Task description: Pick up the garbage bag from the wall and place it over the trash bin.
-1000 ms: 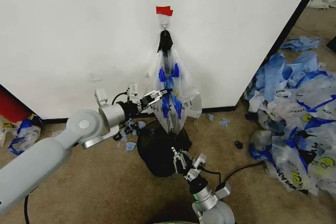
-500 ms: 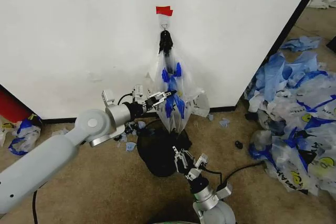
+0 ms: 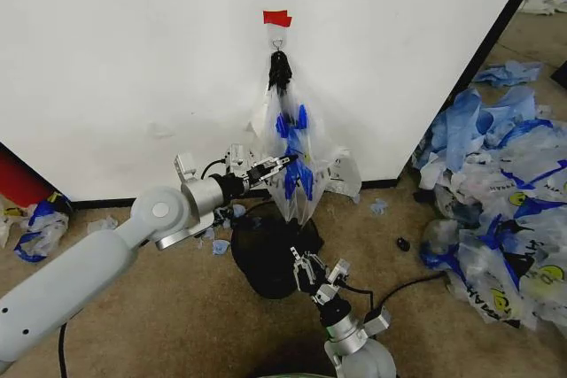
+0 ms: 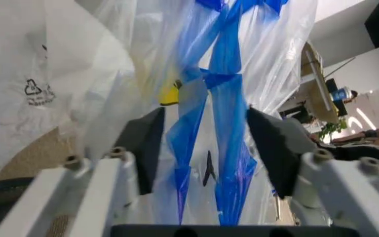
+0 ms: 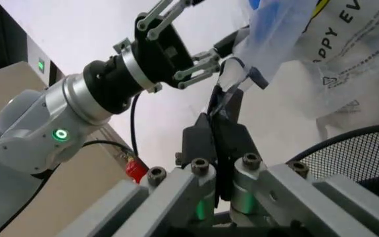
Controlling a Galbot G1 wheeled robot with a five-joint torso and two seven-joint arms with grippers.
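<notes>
The head view looks forward and down at the wall [image 3: 133, 59] and floor from well back. The left wrist view sits close against the bag [image 4: 222, 98], between its own jaws. The right wrist view looks up past the bin [image 5: 354, 158] at that bag.
</notes>
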